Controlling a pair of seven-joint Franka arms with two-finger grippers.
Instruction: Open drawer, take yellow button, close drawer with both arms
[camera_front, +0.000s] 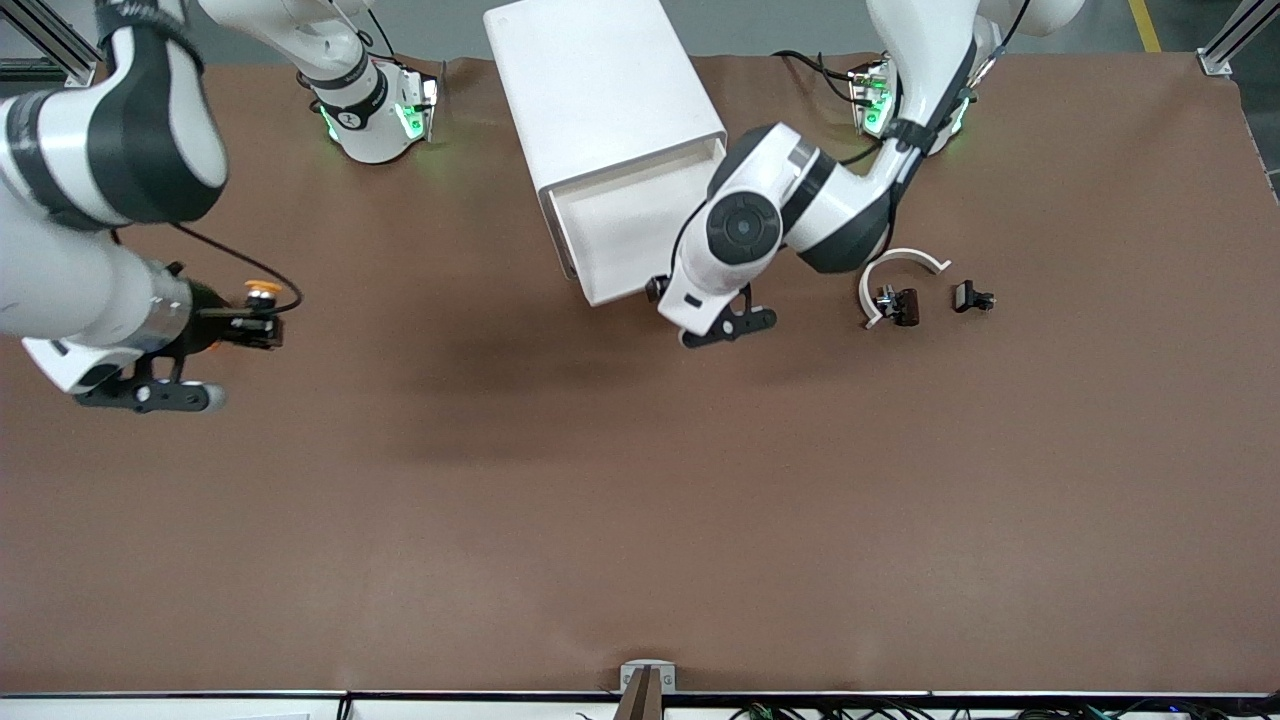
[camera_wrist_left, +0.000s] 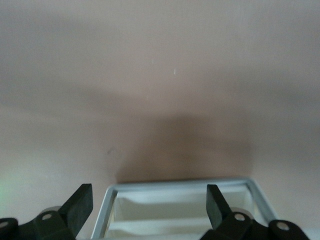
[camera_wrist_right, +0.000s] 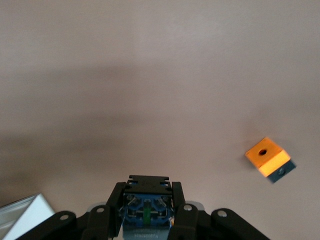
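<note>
Since our right pincer is clamped on the button over the surface's right-arm end, we'd square the wide-open left pincer on the open drawer front and push straight.

Glossy white arms, matt brown table

The table is plain matte brown with soft darker shadows. The cabinet and its open top drawer are plain white. Both arms are glossy white with black joint bands, and green lights glow at their bases. The left gripper and right gripper are black. The button shows a blue-and-black body and an orange cap. The square block is orange over dark grey. Toward the left arm's end, a curved piece is white and two clips are black.
</note>
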